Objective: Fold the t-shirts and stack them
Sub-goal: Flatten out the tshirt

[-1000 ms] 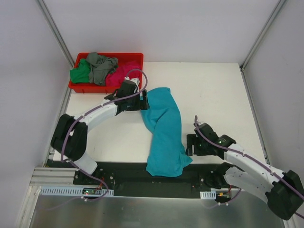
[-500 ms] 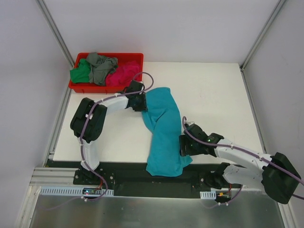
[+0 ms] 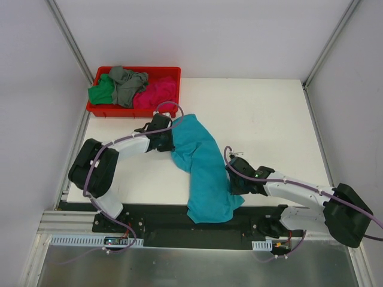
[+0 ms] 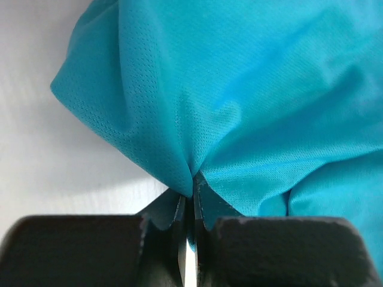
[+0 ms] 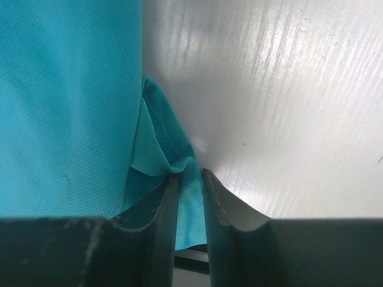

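From the top camera, the teal t-shirt (image 3: pixel 203 167) lies on the white counter (image 3: pixel 269 119) as a long, bent strip. It runs from near the middle down to the near edge, where its lower end hangs over onto the black base rail. The left fingers (image 3: pixel 172 141) meet the strip's upper left edge, and the right fingers (image 3: pixel 230 182) meet its lower right edge. From up here their grip is too small to read. At the far left corner sits a red bin (image 3: pixel 94 109) holding a green t-shirt (image 3: pixel 100 92), a grey t-shirt (image 3: pixel 127 84) and a magenta t-shirt (image 3: pixel 157 92) in a loose heap.

At the left wrist, the left fingers (image 4: pixel 181 209) are pressed together on a gathered fold of the teal t-shirt (image 4: pixel 251 89). Creases fan upward from the pinch, and bare counter (image 4: pixel 36 149) shows to the left.

At the right wrist, the right fingers (image 5: pixel 167 197) stand only narrowly apart, with a folded hem of the teal t-shirt (image 5: pixel 66 107) between them. They appear to grip it, though the contact is partly shadowed. Glossy counter (image 5: pixel 287 107) fills the right side.
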`<state>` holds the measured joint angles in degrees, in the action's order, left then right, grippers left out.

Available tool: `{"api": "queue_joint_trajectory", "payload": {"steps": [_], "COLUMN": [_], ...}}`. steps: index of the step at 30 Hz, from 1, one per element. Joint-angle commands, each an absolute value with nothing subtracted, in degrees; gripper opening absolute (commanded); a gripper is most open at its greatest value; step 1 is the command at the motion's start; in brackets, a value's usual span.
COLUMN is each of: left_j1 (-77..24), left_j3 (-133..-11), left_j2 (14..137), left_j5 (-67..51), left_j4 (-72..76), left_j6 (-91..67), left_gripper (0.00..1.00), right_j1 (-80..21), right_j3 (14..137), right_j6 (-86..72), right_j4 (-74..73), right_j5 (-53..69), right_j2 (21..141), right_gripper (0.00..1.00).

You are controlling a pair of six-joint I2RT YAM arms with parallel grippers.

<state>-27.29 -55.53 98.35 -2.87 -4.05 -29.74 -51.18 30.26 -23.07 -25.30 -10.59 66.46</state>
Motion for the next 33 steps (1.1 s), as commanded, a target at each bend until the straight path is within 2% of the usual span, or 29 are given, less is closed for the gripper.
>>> {"api": "queue_joint_trajectory", "payload": {"steps": [1,6,12,15,20,26,33], "left_j1": [-27.07,-27.07,-26.98,-26.98,-27.07,-27.07,-27.07], "left_j3": [-50.11,-45.62,-43.86,-42.98,-43.76,-48.51,-55.80], "left_j2": [90.89,86.49,78.24,70.08,52.50,35.36,25.84], "left_j5": [-0.35,2.81,1.85,3.77,6.07,5.97,0.10], "left_j4": [-1.76,-1.58,-2.20,-2.81,-3.16,-3.34,-3.08], "left_j6": [-31.02,-31.90,-30.67,-30.85,-29.10,-27.33,-27.86], "left_gripper": [0.00,0.00,0.00,0.00,0.00,0.00,0.00], "right_j1": [-51.94,-53.00,-53.00,-52.91,-52.47,-52.38,-52.38], "right_j3": [30.85,31.11,39.00,44.54,54.20,69.31,88.20], "right_j6": [-24.35,-23.91,-21.45,-19.35,-11.36,-0.89,6.50], "right_j4": [-23.47,-24.69,-36.27,-41.21,-41.93,-39.12,-40.50], "right_j5": [-11.17,-14.49,-29.14,-40.13,-48.77,-47.47,-31.75], "right_j2": [68.55,67.68,60.40,54.95,46.42,41.40,43.05], "right_gripper": [0.21,0.01,0.01,0.01,0.01,0.01,0.01]}}
